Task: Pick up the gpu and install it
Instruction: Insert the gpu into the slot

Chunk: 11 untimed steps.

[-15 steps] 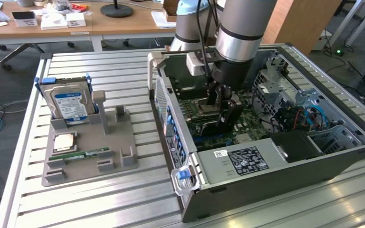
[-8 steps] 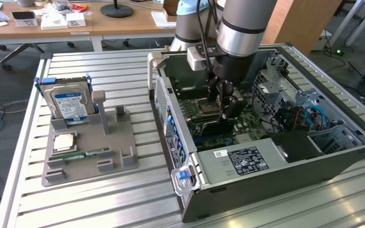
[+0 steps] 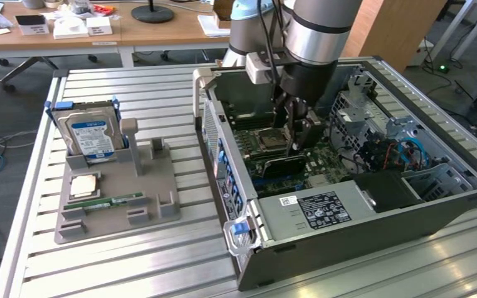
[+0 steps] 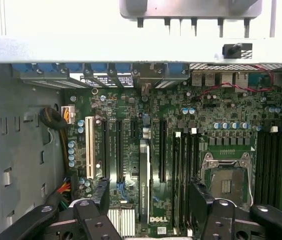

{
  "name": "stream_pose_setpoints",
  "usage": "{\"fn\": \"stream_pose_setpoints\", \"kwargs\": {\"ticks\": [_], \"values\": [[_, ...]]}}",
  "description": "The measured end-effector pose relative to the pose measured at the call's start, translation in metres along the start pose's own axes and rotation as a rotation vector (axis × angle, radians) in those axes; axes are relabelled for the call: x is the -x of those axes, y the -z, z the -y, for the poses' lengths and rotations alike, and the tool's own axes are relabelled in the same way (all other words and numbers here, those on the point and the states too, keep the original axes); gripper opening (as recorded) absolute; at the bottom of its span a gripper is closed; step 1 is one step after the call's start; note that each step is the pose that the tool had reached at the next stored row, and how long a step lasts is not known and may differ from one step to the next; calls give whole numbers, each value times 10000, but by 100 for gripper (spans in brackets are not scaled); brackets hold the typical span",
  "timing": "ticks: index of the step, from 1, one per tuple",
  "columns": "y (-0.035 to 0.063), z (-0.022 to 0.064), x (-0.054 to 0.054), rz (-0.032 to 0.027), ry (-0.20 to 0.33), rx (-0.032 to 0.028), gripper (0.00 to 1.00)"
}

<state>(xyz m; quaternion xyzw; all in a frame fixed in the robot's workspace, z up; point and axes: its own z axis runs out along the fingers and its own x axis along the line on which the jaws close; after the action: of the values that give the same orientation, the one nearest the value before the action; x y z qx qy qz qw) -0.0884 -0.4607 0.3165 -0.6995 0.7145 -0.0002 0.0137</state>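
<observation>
The gpu [image 4: 143, 175], a thin dark expansion card seen edge-on in the wrist view, stands upright in a motherboard slot directly between the jaws. In the exterior view it shows as a dark slab [image 3: 284, 166] just below them, its lower edge clear of the case wall. The jaws are open: each black finger stands clear of the card, one on either side, touching nothing. The card's printed label is too small to read, and its bracket end is lost in the clutter of blue clips at the case's rear edge.

Just beyond one jaw lies the silver, empty processor socket [image 4: 225, 182]. Beyond the other runs a long white expansion slot [image 4: 89, 147], also empty. All of this sits in the open dark grey computer case [image 3: 371, 236], lying on its side on the slatted aluminium worktop [image 3: 122, 267].

Well apart from the jaws, toward the exterior view's left, a grey moulded holder [image 3: 159, 186] carries a silver hard drive with a blue label [image 3: 87, 138] (standing upright), a square processor chip [image 3: 85, 185] and a narrow green memory stick [image 3: 114, 202]. The arm's upper part is cut off by the frame.
</observation>
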Motion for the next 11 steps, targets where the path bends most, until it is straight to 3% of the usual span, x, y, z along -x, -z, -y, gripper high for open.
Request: {"fn": "stream_pose_setpoints", "kwargs": {"ticks": [11], "values": [[158,3,3,0,-1,-7,75]]}}
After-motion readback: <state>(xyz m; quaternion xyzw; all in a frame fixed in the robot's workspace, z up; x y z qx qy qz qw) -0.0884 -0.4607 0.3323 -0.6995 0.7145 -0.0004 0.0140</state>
